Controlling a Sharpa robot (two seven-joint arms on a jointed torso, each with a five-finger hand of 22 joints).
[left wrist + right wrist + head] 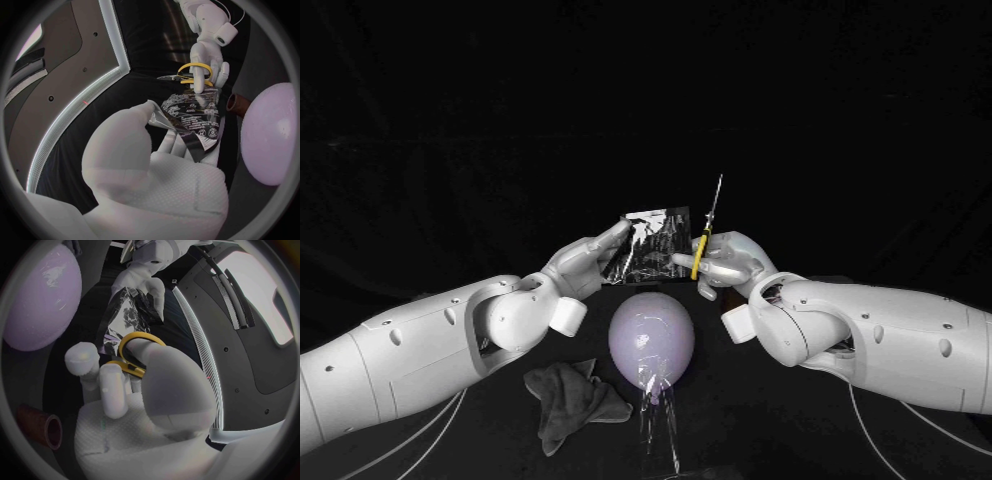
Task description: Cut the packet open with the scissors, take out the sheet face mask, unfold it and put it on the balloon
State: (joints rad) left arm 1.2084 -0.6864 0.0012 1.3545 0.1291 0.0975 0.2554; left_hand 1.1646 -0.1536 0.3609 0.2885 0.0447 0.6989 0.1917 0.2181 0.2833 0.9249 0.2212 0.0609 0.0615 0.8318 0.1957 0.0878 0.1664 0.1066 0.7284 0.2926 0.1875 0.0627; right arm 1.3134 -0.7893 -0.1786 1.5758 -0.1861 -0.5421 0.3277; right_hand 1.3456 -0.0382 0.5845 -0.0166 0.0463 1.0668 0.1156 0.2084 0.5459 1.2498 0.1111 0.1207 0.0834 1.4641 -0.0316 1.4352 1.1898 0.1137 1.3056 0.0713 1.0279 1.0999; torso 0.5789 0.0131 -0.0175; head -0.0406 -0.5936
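Foil packet (651,243) in grip of left hand (584,262), scissors (708,228) alongside in grip of right hand (728,262)

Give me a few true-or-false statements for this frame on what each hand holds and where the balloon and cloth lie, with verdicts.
1. The left hand holds the packet up off the table. True.
2. The right hand holds the scissors with the blades pointing up, beside the packet. True.
3. The sheet mask already lies on the balloon. False: no mask lies on the balloon, and the packet is in the left hand.
4. The grey cloth lies on the right arm's side of the balloon. False: it lies on the left arm's side.
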